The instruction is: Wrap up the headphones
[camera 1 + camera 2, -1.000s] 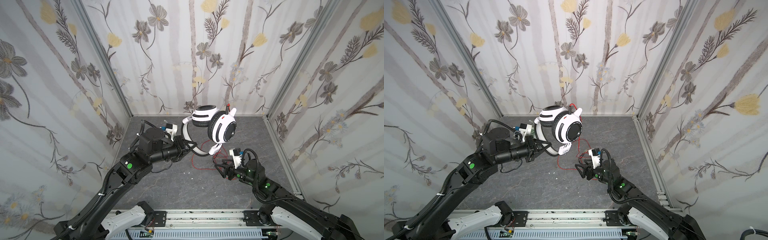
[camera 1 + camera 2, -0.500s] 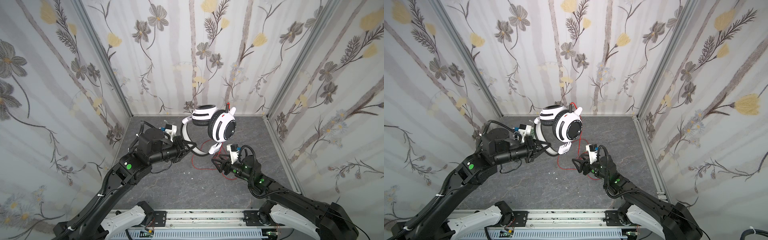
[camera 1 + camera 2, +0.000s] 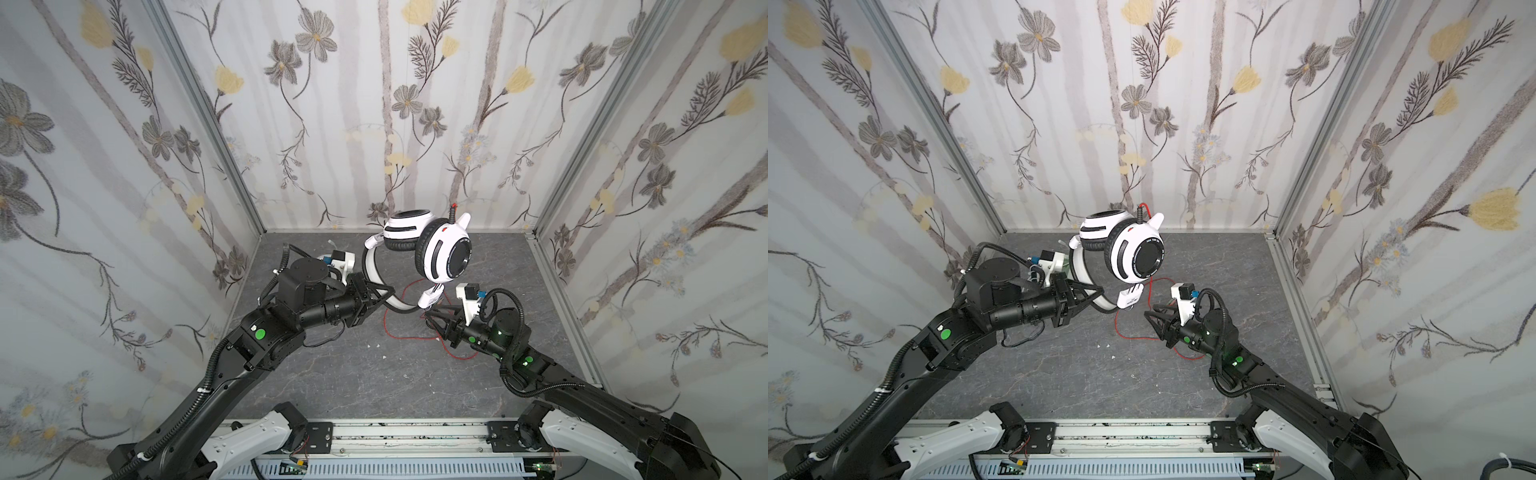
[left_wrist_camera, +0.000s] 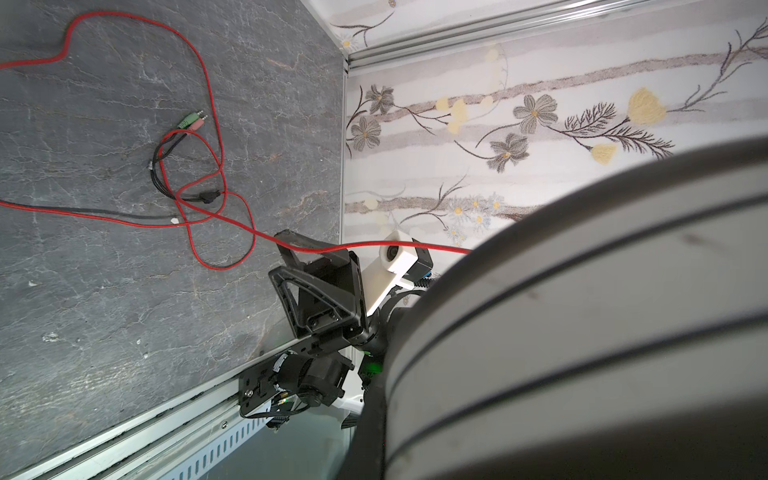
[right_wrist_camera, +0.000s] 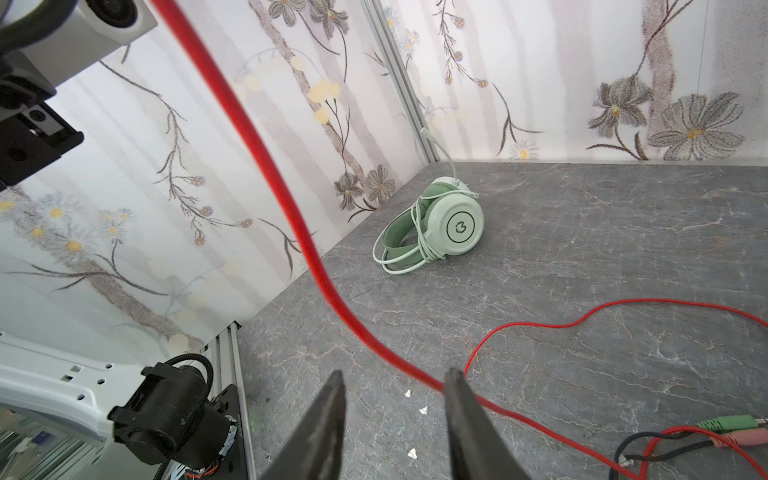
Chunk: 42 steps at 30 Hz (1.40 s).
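The white-and-black headphones [image 3: 442,257] [image 3: 1133,257] hang in the air in both top views. My left gripper [image 3: 376,297] [image 3: 1088,297] is shut on their white headband [image 4: 582,332], which fills much of the left wrist view. Their thin red cable [image 3: 390,328] [image 4: 216,124] drops to the floor in loose loops. My right gripper [image 3: 430,318] [image 5: 395,374] is open just below the headset, and the red cable [image 5: 266,153] runs between its jaws, close to one finger. The mint green headphones [image 5: 453,220] lie by the wall corner with their cable wound round them.
The cable's green and pink plugs [image 4: 192,120] [image 5: 731,428] lie on the grey floor [image 3: 353,382] beside short black leads. Small white scraps [image 5: 423,410] dot the floor. Flowered walls close in three sides, and a metal rail [image 3: 395,436] runs along the front.
My right gripper has moved up toward the hanging red cable and its jaws have narrowed. The left arm and the lifted headphones have stayed put.
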Motion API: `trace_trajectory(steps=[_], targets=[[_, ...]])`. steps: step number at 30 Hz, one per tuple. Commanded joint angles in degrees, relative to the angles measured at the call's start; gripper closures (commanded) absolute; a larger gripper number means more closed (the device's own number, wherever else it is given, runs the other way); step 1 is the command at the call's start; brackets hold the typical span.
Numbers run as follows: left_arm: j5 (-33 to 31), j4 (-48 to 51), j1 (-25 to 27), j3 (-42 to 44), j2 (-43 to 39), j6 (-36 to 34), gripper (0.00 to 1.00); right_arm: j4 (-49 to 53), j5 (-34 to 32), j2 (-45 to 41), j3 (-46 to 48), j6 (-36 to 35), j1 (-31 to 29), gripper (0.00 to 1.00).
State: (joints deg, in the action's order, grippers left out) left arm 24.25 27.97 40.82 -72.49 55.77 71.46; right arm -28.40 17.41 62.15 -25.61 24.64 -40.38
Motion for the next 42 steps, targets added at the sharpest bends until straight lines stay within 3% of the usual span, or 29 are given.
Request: trace_trajectory(steps=[1, 7, 8, 12, 16, 22, 26, 36, 39, 42], targets=[[1.72, -7.08, -0.04, -0.84, -0.39, 1.61, 1.0, 0.27, -2.36, 0.51, -1.32, -2.38, 0.1, 0.31], [1.95, -6.42, -0.04, -0.84, -1.36, 2.53, 1.0, -0.49, -1.0, 5.44, -4.85, -3.22, 0.06, 0.38], [2.04, -6.6, -0.03, -0.65, -1.53, 2.91, 1.0, -1.03, -0.66, 6.14, -5.41, -3.2, 0.04, 0.44], [1.39, -5.85, -0.28, -2.19, -0.72, 1.83, 1.0, 1.45, 0.2, 8.15, -8.18, -5.28, 0.08, 0.92], [-0.66, -1.84, -0.5, -5.4, 1.71, -1.48, 1.0, 5.73, 0.01, 4.32, -5.16, -3.64, -0.65, 0.98], [-4.17, 1.21, -0.84, -5.72, 5.02, -4.41, 1.0, 27.59, -7.98, -5.47, -5.18, -3.26, -3.47, 1.0], [-7.66, 3.86, -1.26, -5.91, 6.17, -6.63, 1.0, 36.15, -10.92, -10.46, -5.07, -1.45, -6.65, 1.0], [-8.98, 5.45, -4.54, -1.71, 5.78, -7.73, 1.0, 51.76, -21.89, -10.62, -11.98, 2.85, -25.79, 1.0], [-11.13, 8.77, -5.78, -1.16, 5.5, -8.84, 1.0, 55.38, -27.17, -9.5, -15.05, 4.83, -33.05, 1.0], [-13.94, 11.59, -6.56, -1.17, 5.06, -10.13, 1.0, 57.35, -28.37, -6.56, -16.84, 5.72, -37.52, 1.0]])
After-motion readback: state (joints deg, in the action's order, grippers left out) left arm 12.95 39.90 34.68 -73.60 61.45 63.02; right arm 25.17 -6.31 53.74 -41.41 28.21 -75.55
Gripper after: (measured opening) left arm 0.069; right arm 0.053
